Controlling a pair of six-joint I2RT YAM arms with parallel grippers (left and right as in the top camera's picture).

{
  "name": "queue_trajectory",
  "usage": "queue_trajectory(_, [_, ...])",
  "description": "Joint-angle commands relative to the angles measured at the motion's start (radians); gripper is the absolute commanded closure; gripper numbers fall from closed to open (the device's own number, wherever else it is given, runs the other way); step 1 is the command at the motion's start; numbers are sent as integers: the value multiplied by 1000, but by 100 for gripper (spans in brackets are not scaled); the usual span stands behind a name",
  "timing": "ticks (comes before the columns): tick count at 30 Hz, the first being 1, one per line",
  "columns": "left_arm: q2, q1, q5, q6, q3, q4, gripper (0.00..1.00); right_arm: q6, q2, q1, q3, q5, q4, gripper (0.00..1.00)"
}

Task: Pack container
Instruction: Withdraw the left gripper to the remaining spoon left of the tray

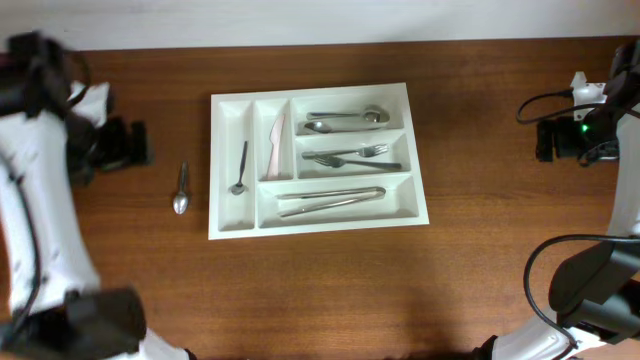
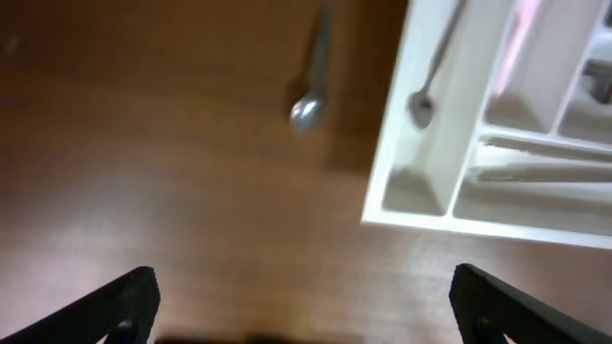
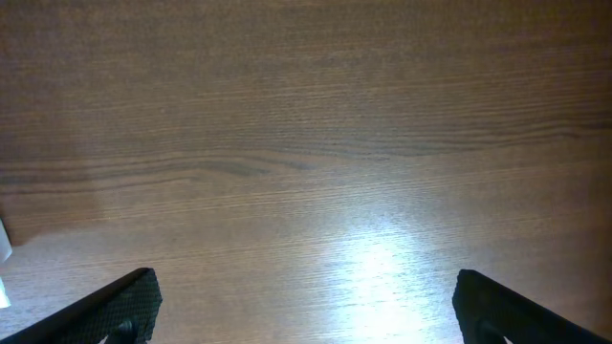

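Note:
The container (image 1: 330,228) is a large white cutlery tray in the middle of the table. It holds a small spoon (image 1: 240,168), a pale pink knife (image 1: 275,145), spoons (image 1: 345,120), forks (image 1: 355,155) and long utensils (image 1: 330,198). A loose metal spoon (image 1: 181,190) lies on the table left of the tray. It also shows in the left wrist view (image 2: 311,86), beside the tray's corner (image 2: 421,186). My left gripper (image 1: 138,144) (image 2: 306,306) is open and empty, left of the loose spoon. My right gripper (image 1: 548,140) (image 3: 306,306) is open and empty over bare wood, far right of the tray.
The table is dark brown wood (image 3: 306,143). Black cables (image 1: 545,100) and the right arm's links sit at the far right edge. The left arm's white links (image 1: 40,200) run along the left edge.

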Motion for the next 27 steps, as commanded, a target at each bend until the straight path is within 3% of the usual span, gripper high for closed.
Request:
queue_trajectory(1, [-40, 49, -19, 24, -103, 47, 1, -7, 2, -1, -3, 8, 0, 1])
queue_trajectory(6, [-28, 64, -18, 40, -209, 228, 1, -7, 2, -1, -3, 8, 0, 1])
queue_trajectory(13, [10, 63, 68, 187, -364, 504, 1, -7, 2, -1, -3, 8, 0, 1])
queue_trajectory(19, [126, 45, 159, 308, -392, 523, 1, -7, 2, -1, -3, 8, 0, 1])
queue_trajectory(27, [327, -43, 59, 292, -392, 549, 1, -7, 2, -1, -3, 8, 0, 1])
